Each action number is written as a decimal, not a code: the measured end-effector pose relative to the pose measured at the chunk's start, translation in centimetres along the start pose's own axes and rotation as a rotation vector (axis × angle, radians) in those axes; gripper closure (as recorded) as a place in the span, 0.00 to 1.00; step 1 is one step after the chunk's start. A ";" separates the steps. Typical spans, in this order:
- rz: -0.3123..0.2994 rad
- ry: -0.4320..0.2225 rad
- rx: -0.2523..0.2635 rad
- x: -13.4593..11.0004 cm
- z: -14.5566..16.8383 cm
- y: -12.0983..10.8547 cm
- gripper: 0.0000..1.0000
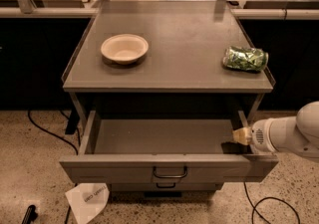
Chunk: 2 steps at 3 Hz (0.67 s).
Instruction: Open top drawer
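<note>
The top drawer (169, 168) of the grey metal cabinet stands pulled out, its plain grey interior bare and its dark pull handle (170, 172) centred on the front. Below it the handle of a lower drawer (166, 185) shows. My gripper (242, 136) comes in from the right on a white arm (291, 136) and sits at the drawer's right side wall, just inside the right side of the interior, away from the handle.
On the cabinet top (174, 63) stand a cream bowl (124, 49) at the left and a green crumpled can (244, 58) at the right. A white paper bag (89, 199) and black cables (45, 128) lie on the speckled floor.
</note>
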<state>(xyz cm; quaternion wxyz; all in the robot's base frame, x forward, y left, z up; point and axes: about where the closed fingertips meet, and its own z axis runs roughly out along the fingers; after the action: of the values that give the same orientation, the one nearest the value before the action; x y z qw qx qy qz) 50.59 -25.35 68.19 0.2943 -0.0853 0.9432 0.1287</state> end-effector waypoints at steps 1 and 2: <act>-0.022 0.044 -0.045 0.3 -0.7 1.0 1.00; -0.043 0.093 -0.087 0.0 -0.4 1.6 1.00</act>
<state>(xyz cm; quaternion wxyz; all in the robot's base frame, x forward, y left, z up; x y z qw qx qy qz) 50.04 -23.96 68.81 0.2489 -0.1240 0.9473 0.1591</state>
